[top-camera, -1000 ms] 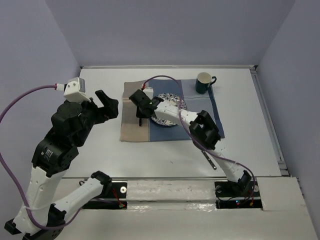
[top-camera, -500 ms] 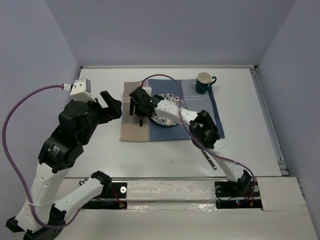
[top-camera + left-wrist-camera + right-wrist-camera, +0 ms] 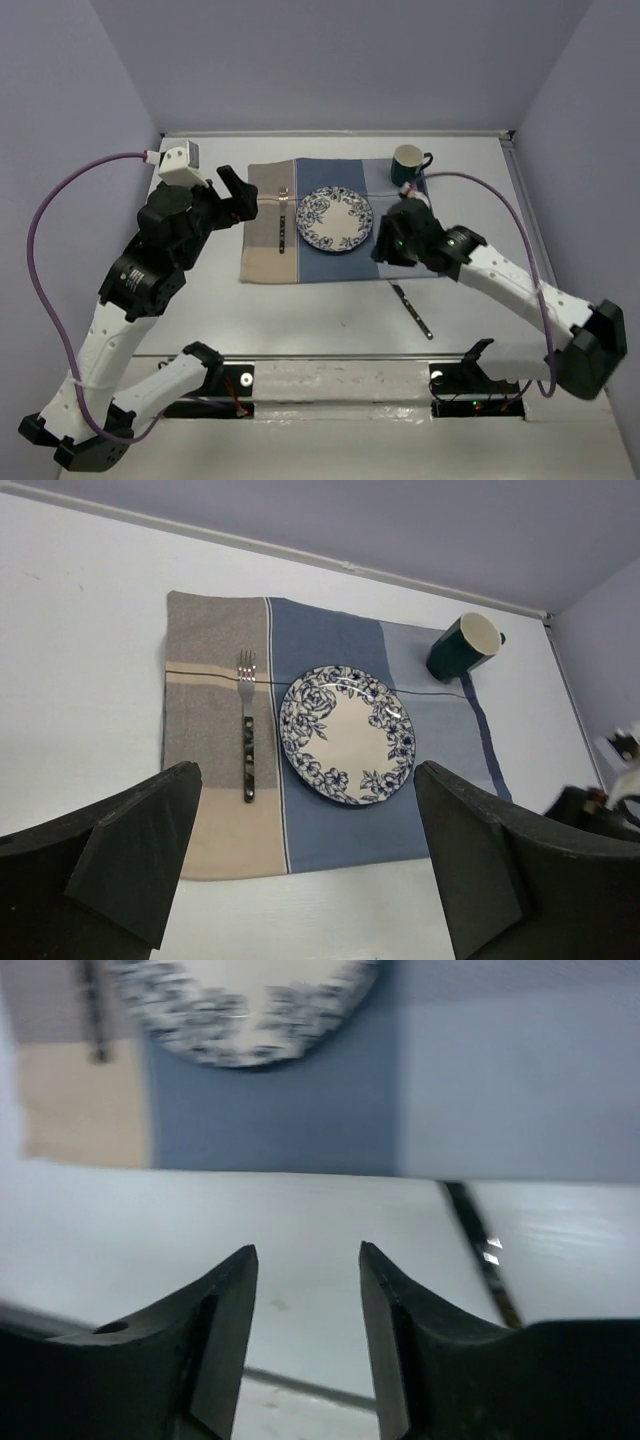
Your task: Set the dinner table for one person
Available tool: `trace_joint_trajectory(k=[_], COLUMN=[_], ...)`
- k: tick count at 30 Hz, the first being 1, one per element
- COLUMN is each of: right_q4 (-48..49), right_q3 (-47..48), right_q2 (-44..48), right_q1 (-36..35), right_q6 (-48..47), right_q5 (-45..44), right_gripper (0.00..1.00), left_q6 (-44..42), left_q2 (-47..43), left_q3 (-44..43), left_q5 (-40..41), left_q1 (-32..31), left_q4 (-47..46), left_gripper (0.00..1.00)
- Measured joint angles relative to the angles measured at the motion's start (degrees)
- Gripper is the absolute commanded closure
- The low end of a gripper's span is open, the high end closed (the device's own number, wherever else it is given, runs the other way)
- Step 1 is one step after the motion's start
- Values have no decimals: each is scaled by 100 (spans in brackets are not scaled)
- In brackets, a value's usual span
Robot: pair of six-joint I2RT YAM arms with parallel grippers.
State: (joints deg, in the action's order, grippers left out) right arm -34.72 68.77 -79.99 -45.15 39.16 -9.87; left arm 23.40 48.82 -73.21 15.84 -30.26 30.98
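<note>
**Both pairs of jaws stood open, nothing held.**
The left gripper (image 3: 238, 192) hung with jaws spread wide over the placemat's (image 3: 300, 262) left edge, and the right gripper's (image 3: 307, 1255) jaws were parted and empty near its right side. The white counter (image 3: 200, 310) lay under it all, with fork (image 3: 283, 222), plate (image 3: 335, 219) and mug (image 3: 407, 165) on the placemat and the knife (image 3: 412, 309) on bare counter just beside it.

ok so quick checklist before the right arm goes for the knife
1. Fork on the placemat, left of the plate: ok.
2. Mug standing at the placemat's far right corner: ok.
3. Knife set beside the plate: not ok, it lies on the bare dinner table, off the placemat.
4. Right gripper empty, jaws apart: ok.
5. Left gripper open, holding nothing: ok.
6. Which end of the knife is the handle: cannot tell.
</note>
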Motion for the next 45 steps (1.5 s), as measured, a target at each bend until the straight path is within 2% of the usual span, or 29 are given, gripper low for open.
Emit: trace_joint_trajectory(k=[2,5,10,20,22,23,24,26,27,29,30,35,39,42,45], right_q4=[-387,-1108,-1716,-1196,-1113,-1121,-1121,-1113,-1106,-1113,-1108,-1362,-2210,-3134,-3613], right_q3=[-1222,-2358,-3108,-3101,-3038,-3012,-2957,-2892,-2879,-2874,-2874,-2929,-2608,-1751,-625], right_q2=[975,1587,1926,693,343,289,201,118,98,90,96,535,1342,1609,1550], right_q1=[442,964,1360,1397,1397,1397,1399,1401,1401,1401,1401,1405,1405,1405,1405], right_q6=[328,678,846,527,400,361,308,208,149,76,68,37,-37,-146,-313], right_q5=[-85,-57,289,839,931,955,994,1086,1145,1268,1346,1777,2273,2586,2636], right_gripper=[38,30,29,41,51,51,61,69,77,88,98,100,100,100,100], left_q6=[-35,-68,-83,-83,-83,-83,-83,-83,-81,-76,-74,-52,-50,-94,-197], left_q2=[72,195,409,568,557,553,553,544,535,511,509,501,516,544,568], left_q3=[15,17,87,273,315,332,341,356,376,417,431,542,614,614,614], left_q5=[-17,-76,-251,-496,-498,-505,-511,-531,-538,-557,-575,-599,-612,-573,-501], left_q1=[0,0,0,0,0,0,0,0,0,0,0,0,0,0,0], left_q4=[-127,-308,-608,-929,-955,-968,-975,-1023,-1069,-1145,-1167,-1276,-1266,-1270,-1268], left_gripper=[1,1,1,1,1,1,1,1,1,1,1,1,1,1,1])
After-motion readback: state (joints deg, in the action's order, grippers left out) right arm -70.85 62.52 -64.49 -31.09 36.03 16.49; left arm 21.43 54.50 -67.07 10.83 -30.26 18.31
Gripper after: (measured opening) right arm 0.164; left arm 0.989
